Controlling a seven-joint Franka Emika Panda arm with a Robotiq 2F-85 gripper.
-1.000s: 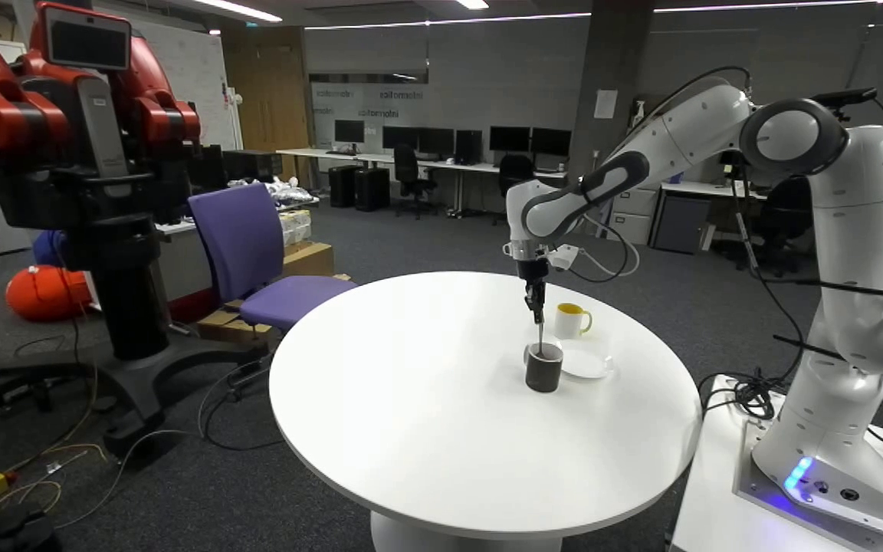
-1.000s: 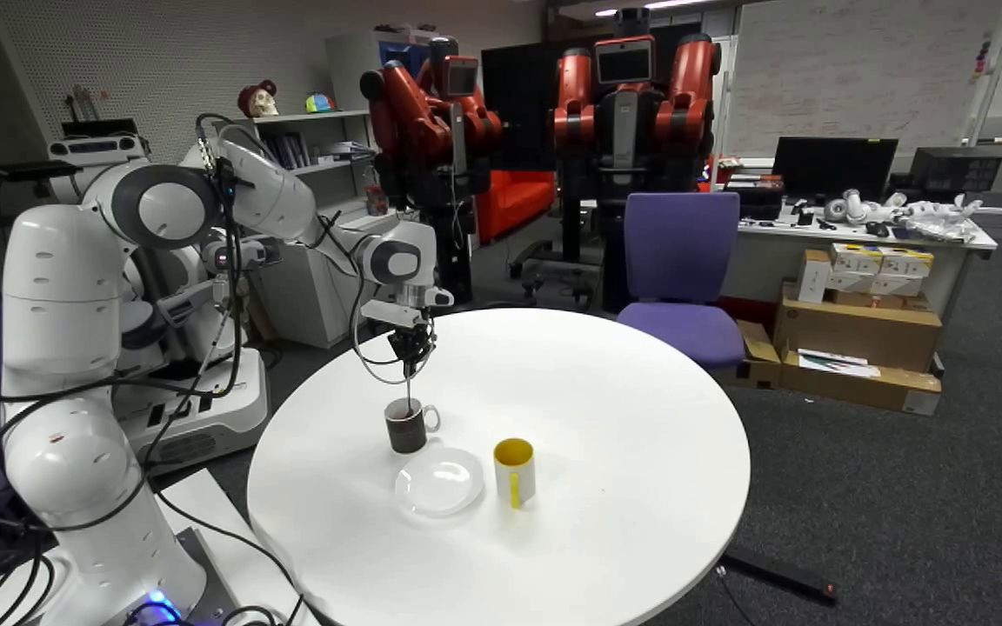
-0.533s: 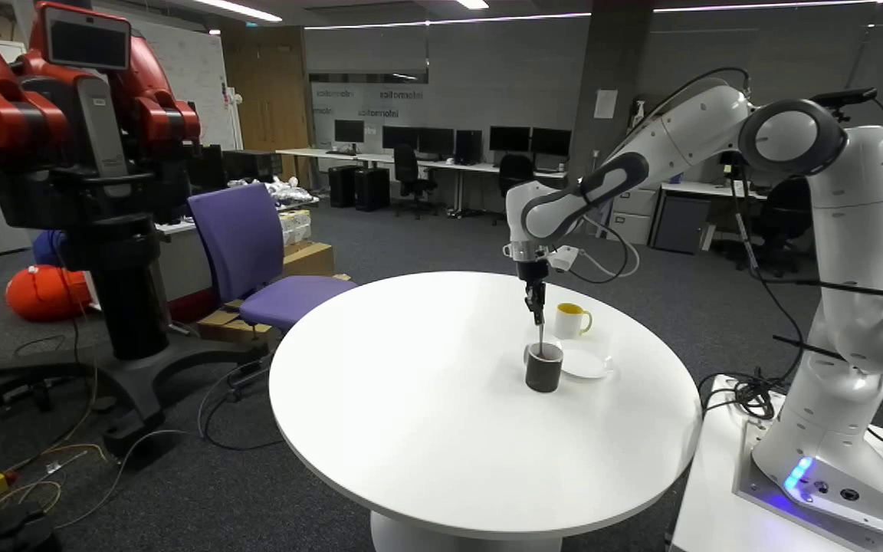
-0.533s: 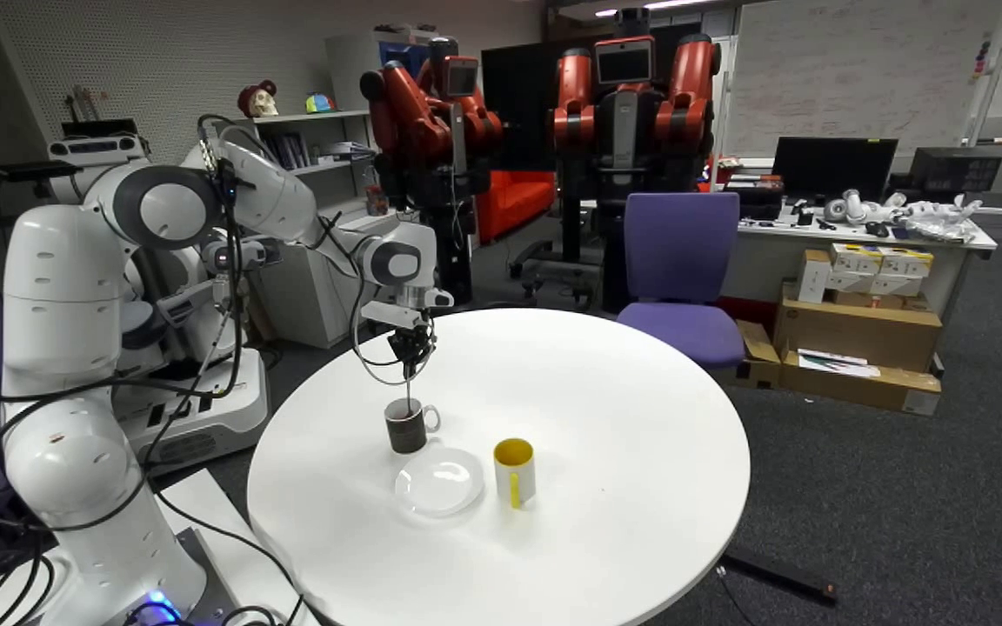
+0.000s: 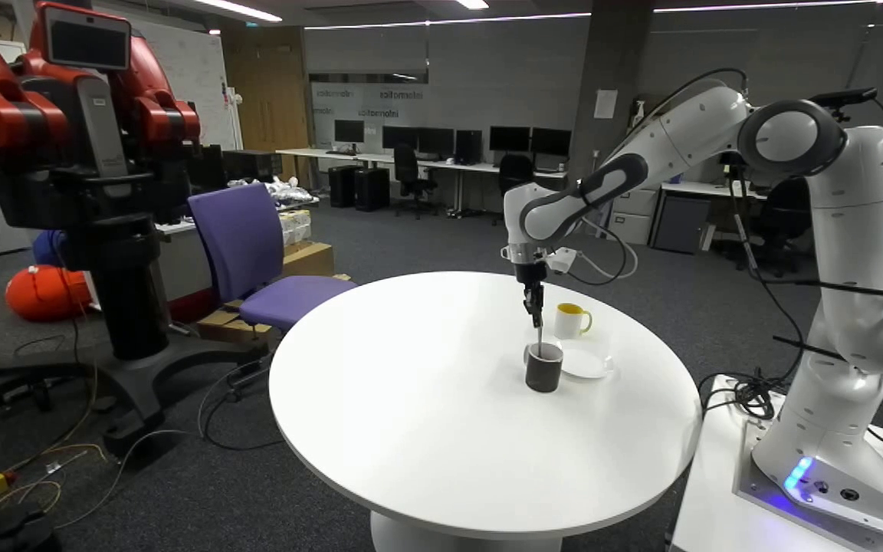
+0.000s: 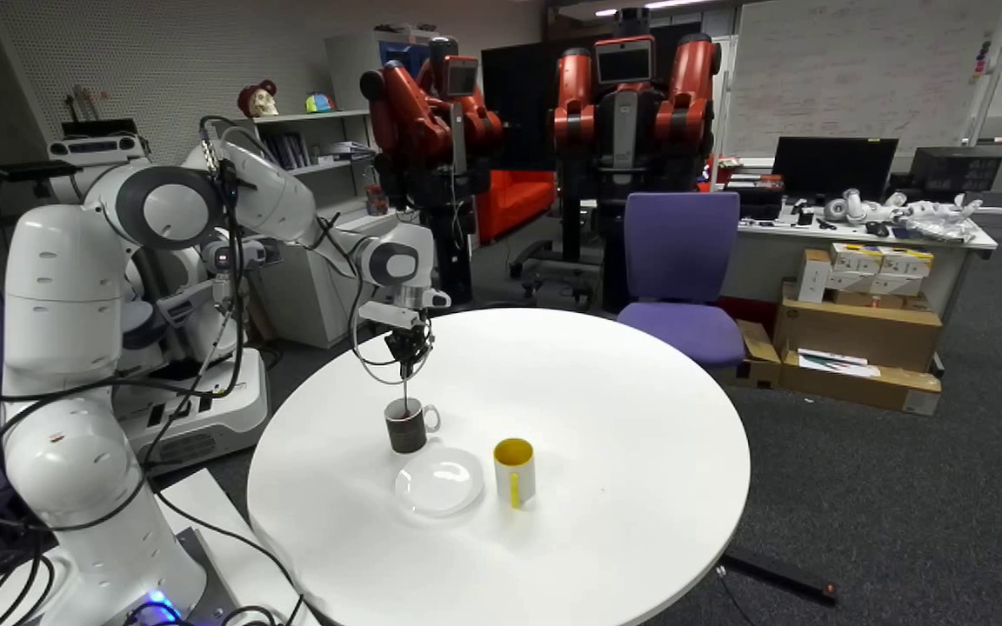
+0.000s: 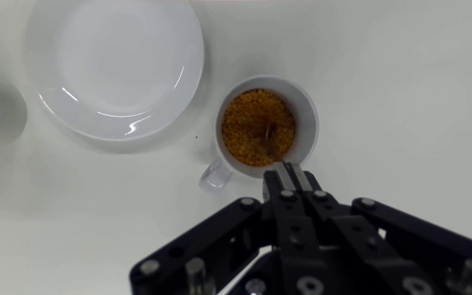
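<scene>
Gripper [image 7: 288,165]: clenched on the upper end of a thin spoon [image 5: 539,337], the fingertips drawn close together about it. The spoon stands nearly upright, its lower end inside the dark mug [image 5: 543,373]. In the wrist view it reaches down to orange-brown grains [image 7: 240,119] in that mug; how deep it goes among them cannot be determined.

Dark mug: upright on the round white table [image 5: 411,399], nearer the edge beside the base of the robot arm [image 5: 859,299] than the opposite edge. Interior pale. In both exterior views its handle [image 7: 216,174] faces away from the arm's base.

Plate [image 6: 431,496]: white, flat on the table, just beside the dark mug and between it and a second mug [image 6: 514,472]. The plate sits slightly nearer the arm-side edge than either mug. Second mug upright, white outside, yellow within.

Surroundings: a purple chair [image 6: 679,261] stands at the table edge away from the arm. In an exterior view, red robots [image 6: 627,113] stand behind the chair.
</scene>
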